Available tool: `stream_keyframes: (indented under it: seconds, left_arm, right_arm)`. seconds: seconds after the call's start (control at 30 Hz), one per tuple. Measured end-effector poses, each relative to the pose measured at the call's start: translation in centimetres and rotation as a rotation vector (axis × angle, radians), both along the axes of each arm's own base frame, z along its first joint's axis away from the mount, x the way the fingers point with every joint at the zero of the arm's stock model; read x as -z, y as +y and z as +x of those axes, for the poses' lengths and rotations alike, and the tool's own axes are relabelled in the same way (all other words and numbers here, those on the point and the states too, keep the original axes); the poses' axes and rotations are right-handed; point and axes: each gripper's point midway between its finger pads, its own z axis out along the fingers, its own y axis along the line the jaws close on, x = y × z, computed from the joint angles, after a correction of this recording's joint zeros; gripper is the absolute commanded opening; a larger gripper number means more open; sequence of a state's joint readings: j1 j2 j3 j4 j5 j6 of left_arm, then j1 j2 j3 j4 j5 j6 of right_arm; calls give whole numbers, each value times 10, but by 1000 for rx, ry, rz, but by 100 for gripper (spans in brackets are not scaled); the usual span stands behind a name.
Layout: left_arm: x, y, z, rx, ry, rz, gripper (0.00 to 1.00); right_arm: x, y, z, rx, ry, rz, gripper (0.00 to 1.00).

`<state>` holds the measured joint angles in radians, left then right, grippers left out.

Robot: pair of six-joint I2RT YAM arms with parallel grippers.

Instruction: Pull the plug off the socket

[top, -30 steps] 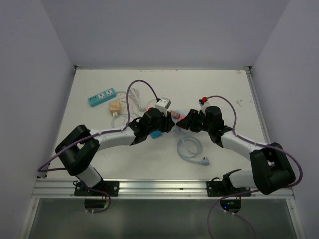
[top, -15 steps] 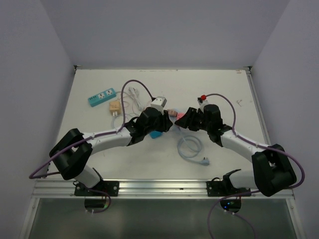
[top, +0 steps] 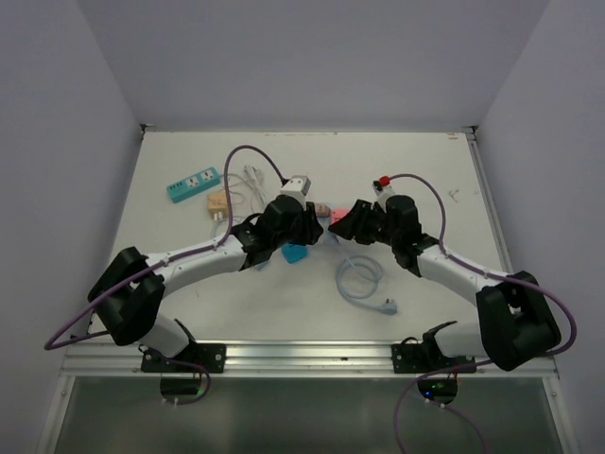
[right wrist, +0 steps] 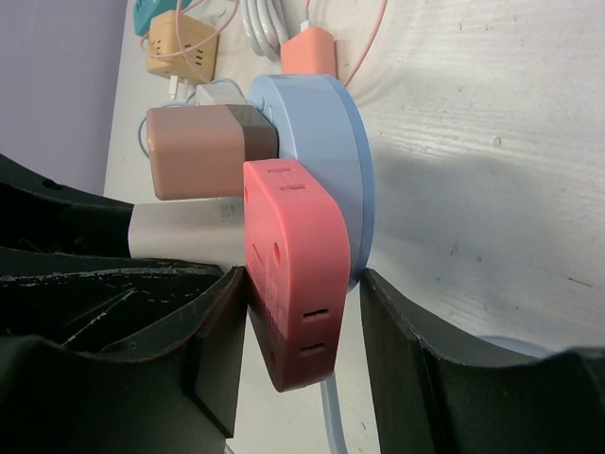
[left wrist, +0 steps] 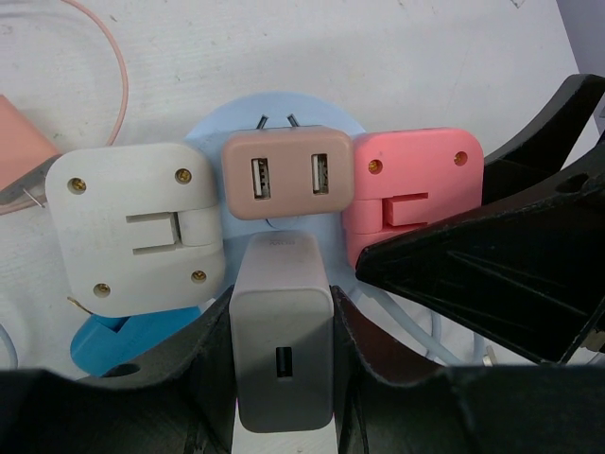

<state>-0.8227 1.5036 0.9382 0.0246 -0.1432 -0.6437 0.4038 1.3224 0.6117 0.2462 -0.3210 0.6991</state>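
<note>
Grey plug [left wrist: 283, 345]: seated in the near edge of the round pale-blue socket [left wrist: 208, 132], mid-table, between the two wrists. Its body lies squarely between the fingers of the left gripper [left wrist: 283, 312], one finger pressed to each long side. A firm pinch on the plug.

On the same socket there are a white adapter [left wrist: 137, 227] to one side, a tan USB adapter [left wrist: 286, 177] in the middle and a pink adapter [left wrist: 416, 189] on the other side.

Right gripper [right wrist: 302, 312]: its fingers [right wrist: 213, 331] bracket the pink adapter and the disc behind it. One finger lies against the adapter's face, the other against the back of the disc. Closed on that pair, so the socket is clamped.

Pose: both arms reach forward and bend inward, forearms low over the table [top: 425, 161], wrists nose to nose.

Further out: a coiled pale cable [top: 361, 281] nearer the bases, and a teal power strip [top: 194, 183] well apart at far left.
</note>
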Motion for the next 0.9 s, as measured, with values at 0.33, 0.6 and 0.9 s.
stream_keyframes:
  seconds: [0.33, 0.6, 0.9]
  left_arm:
    - [17, -4, 2, 17, 35, 11, 0]
    - [18, -10, 4, 51, 14, 7, 0]
    - [21, -14, 2, 128, -37, 7, 0]
  right_arm:
    - [13, 0, 0, -21, 34, 2, 36]
    - [20, -11, 0, -1, 57, -25, 82]
    - [24, -16, -5, 12, 103, -38, 84]
